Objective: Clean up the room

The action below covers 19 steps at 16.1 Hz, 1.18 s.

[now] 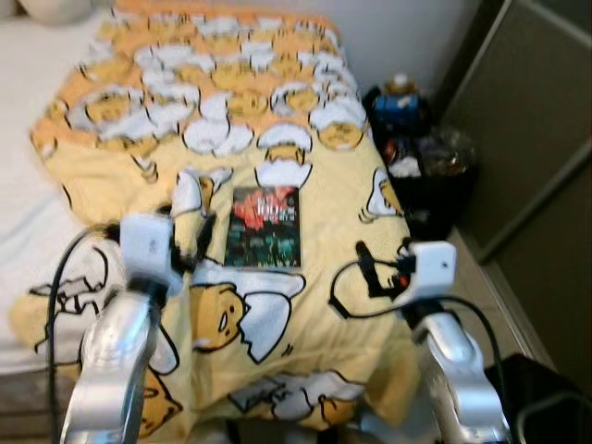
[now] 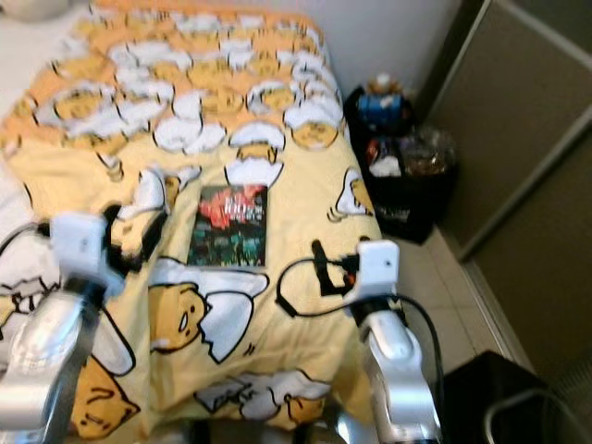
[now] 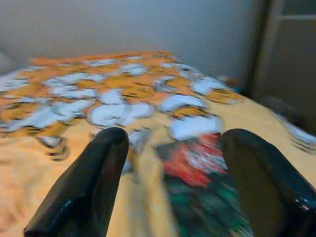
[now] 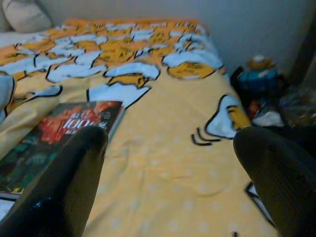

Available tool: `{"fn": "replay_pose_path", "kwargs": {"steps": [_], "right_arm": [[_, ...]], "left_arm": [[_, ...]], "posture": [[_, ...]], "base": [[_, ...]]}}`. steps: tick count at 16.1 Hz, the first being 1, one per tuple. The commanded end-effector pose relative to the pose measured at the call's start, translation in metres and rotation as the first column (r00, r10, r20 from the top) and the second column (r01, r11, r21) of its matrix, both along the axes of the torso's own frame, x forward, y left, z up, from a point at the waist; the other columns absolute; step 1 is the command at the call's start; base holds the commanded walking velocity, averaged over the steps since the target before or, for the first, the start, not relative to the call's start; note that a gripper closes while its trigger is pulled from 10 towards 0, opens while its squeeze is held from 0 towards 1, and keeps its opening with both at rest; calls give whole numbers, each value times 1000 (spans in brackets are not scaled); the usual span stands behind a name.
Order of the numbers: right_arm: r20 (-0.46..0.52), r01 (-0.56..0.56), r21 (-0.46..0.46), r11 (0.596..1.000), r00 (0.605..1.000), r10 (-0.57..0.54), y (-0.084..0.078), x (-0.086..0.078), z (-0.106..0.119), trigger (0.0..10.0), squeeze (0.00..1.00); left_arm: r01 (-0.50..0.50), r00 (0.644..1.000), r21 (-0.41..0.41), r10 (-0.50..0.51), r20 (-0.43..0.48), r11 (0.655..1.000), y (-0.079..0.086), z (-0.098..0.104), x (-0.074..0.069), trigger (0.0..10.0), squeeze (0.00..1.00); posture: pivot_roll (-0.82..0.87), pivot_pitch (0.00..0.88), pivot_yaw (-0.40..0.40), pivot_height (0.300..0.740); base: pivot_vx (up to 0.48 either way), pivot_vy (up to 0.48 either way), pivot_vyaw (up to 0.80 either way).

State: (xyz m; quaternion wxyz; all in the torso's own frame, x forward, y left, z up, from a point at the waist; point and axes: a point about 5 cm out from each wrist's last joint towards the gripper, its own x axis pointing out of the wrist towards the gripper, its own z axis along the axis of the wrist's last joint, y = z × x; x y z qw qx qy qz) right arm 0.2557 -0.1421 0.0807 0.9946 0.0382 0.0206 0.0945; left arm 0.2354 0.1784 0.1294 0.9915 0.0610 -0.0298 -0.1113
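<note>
Both grippers, left gripper (image 1: 190, 242) and right gripper (image 1: 381, 268), spread empty, flanking dark glossy rectangular book (image 1: 265, 228) flat on yellow cartoon-print bed blanket (image 1: 333, 190), likely for pickup.

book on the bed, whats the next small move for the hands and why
Probably ease the left hand forward and slightly toward the book. The book lies flat on the yellow blanket, untouched, between both hands. The left hand is open and beside the book's near left corner, closer than the right hand, which is also open and hovers off to the book's right.
</note>
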Motion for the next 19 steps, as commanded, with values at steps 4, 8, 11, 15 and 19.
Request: {"fn": "replay_pose_path", "kwargs": {"steps": [4, 8, 11, 15, 19], "right_arm": [[26, 46, -14, 999, 999, -46, -3, 6, -5, 10000, 0], [71, 22, 4, 1000, 997, -23, 12, 16, 5, 10000, 0], [82, 88, -18, 996, 993, -87, -3, 25, 0, 10000, 0], [85, 148, 3, 989, 985, -148, -6, 15, -4, 10000, 0], [56, 187, -13, 982, 981, -186, -8, 8, -14, 10000, 0]], "left_arm": [[-50, 999, -1, 50, -1, 999, -3, -3, 1, 10000, 1000], [-149, 988, -21, 148, -48, 989, 13, -7, 15, 10000, 1000], [-151, 980, -12, 148, -134, 988, 10, -20, 39, 10000, 0], [-13, 992, -9, 11, -126, 1000, -13, -16, 57, 10000, 0], [31, 989, -64, -40, -144, 997, -24, -16, 67, 10000, 0]], "posture": [[44, 0, -49, 740], [28, 0, -36, 740], [-6, 0, 8, 740], [-45, 0, 70, 740], [-71, 0, 86, 740]], "base": [[0, 0, 0], [0, 0, 0], [0, 0, 0], [0, 0, 0], [65, 101, -705]]}}
